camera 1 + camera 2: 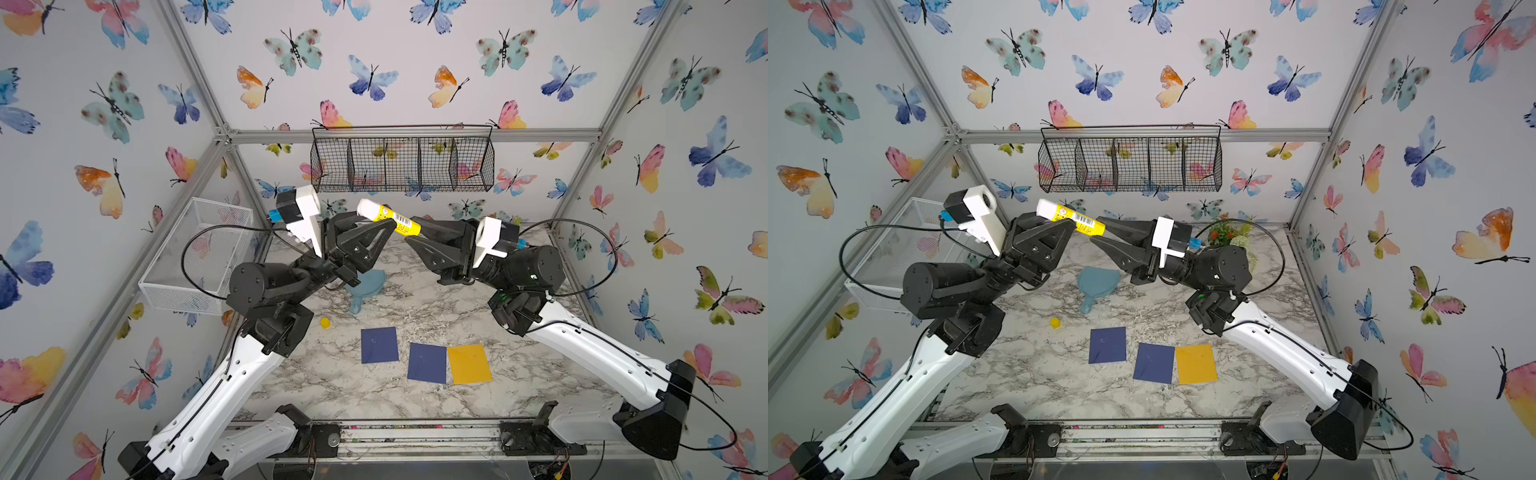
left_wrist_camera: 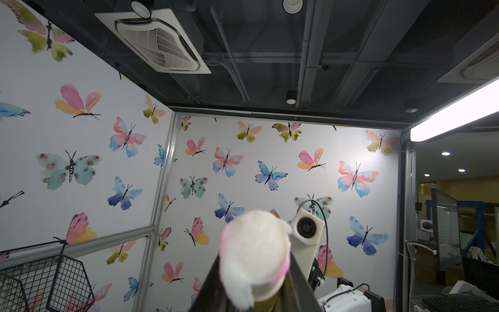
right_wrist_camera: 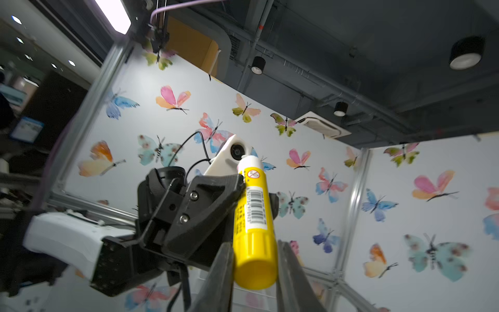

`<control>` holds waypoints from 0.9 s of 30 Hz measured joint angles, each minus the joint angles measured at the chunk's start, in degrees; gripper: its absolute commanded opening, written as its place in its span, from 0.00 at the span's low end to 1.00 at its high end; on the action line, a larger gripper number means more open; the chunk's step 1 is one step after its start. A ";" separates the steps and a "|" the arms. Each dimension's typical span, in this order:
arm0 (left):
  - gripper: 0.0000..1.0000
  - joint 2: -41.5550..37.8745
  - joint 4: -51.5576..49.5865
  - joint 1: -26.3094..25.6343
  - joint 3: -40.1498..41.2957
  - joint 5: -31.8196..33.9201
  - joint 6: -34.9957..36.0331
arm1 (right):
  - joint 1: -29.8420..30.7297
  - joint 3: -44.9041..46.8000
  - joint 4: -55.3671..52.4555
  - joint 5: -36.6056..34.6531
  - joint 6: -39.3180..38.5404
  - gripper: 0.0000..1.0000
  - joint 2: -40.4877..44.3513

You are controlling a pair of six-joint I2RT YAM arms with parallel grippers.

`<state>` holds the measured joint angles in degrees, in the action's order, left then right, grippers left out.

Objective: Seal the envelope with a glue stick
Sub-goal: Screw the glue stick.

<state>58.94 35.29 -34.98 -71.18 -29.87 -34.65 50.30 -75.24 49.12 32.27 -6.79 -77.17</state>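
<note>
Now both pincers (image 1: 390, 226) (image 1: 412, 231) grip glue stick (image 1: 395, 218) nr basket (image 1: 473, 166)

Marble table (image 1: 332, 386) bears navy envelopes (image 1: 379, 345), yellow envelope (image 1: 469, 363), yellow cap (image 1: 325, 323), blue paddle (image 1: 365, 286).

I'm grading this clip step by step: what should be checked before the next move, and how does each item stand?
1. The left gripper clamps the glue stick near its tip: ok.
2. The right gripper is shut on the stick's yellow base: ok.
3. The yellow cap is off, lying on the table: ok.
4. The white glue is exposed: ok.
5. Stick touching an envelope: not ok; it is held in the air, while the navy envelope, second navy envelope and yellow envelope lie flat.
6. Envelope flap open: cannot tell.
</note>
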 measured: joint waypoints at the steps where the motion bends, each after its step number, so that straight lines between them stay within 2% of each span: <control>1: 0.00 -0.02 -0.28 0.04 0.07 0.46 -0.39 | -0.07 0.02 -0.24 -0.26 -6.56 0.05 -0.09; 5: 0.00 -0.02 -1.53 0.00 0.17 0.92 -1.79 | -0.11 2.25 2.23 -0.68 -33.20 0.03 0.00; 9: 0.00 0.22 -3.39 0.00 0.94 0.87 -3.19 | -0.35 6.43 7.85 -1.27 -57.37 0.14 0.02; 11: 0.00 0.55 -3.48 0.00 1.14 0.87 -3.98 | -0.33 7.74 9.81 -2.21 -63.73 0.19 0.02; 13: 0.00 0.74 -3.41 -0.02 1.16 0.87 -4.37 | -0.09 8.39 10.82 -3.28 -65.24 0.30 0.02; 16: 0.00 0.81 -2.99 0.00 1.22 1.49 -4.59 | 0.42 8.61 9.64 -5.14 -59.30 0.42 0.70; 19: 0.00 0.79 -1.53 0.28 1.22 2.82 -4.42 | 0.57 8.61 5.79 -8.41 -45.55 0.47 3.30; 24: 0.00 0.79 -0.70 0.42 1.20 3.08 -3.52 | 0.66 8.50 3.65 -10.62 -15.61 0.48 7.93; 27: 0.00 0.79 -0.55 0.42 0.92 3.04 -2.58 | 0.66 8.50 3.61 -10.64 3.78 0.52 8.94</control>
<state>59.72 34.74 -34.57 -70.26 -26.83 -37.23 50.96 -66.74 52.73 21.63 -3.01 -68.23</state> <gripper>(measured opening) 0.282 0.502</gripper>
